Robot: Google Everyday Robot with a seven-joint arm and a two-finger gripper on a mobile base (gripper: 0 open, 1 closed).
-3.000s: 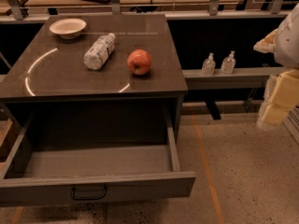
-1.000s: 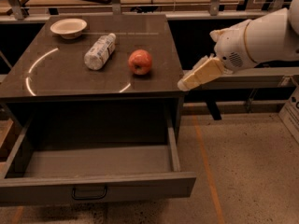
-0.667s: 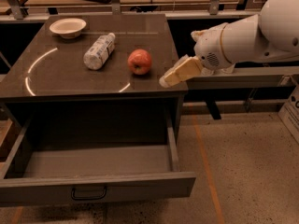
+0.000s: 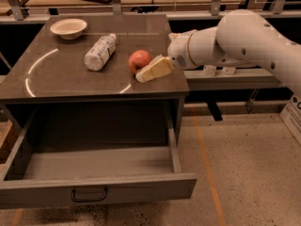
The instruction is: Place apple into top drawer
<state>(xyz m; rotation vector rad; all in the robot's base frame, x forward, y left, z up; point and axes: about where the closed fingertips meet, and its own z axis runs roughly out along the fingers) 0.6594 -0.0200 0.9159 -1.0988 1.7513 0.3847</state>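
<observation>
Dark grey metal is most of what I see on my screen: a grey tabletop (image 4: pixel 56 76) up top, and under it the top drawer (image 4: pixel 141 188), pulled way out toward me. The drawer has nothing in it that I can see, and its little black handle (image 4: pixel 89 194) hangs on the front. I think it sits open like that so the apple can go straight down into it. Far left on the tabletop, near the back, is a white bowl (image 4: pixel 68 27), sitting the right way up. Next along is a plastic bottle (image 4: pixel 99 52) lying on its side, so it could roll if I bump it. It is well apart from the bowl and near the apple. Then comes the apple (image 4: pixel 139 60), red with yellowy patches, sitting on the tabletop close to the right side. It is not in the drawer yet. Right beside it, on its right and a bit toward the front, is my gripper (image 4: pixel 154 69), cream coloured and tilted down at the tabletop. It looks like it is touching the apple or almost touching it, but I cannot tell which. The gripper is spread, not pressed together, and I do not think it is holding the apple. Last, the big white arm (image 4: pixel 244 36) reaches in from the right, low over the edge of the tabletop. I think it comes in from that side so it stays away from the bottle. My guess is the next job is getting a good grab on the apple.
</observation>
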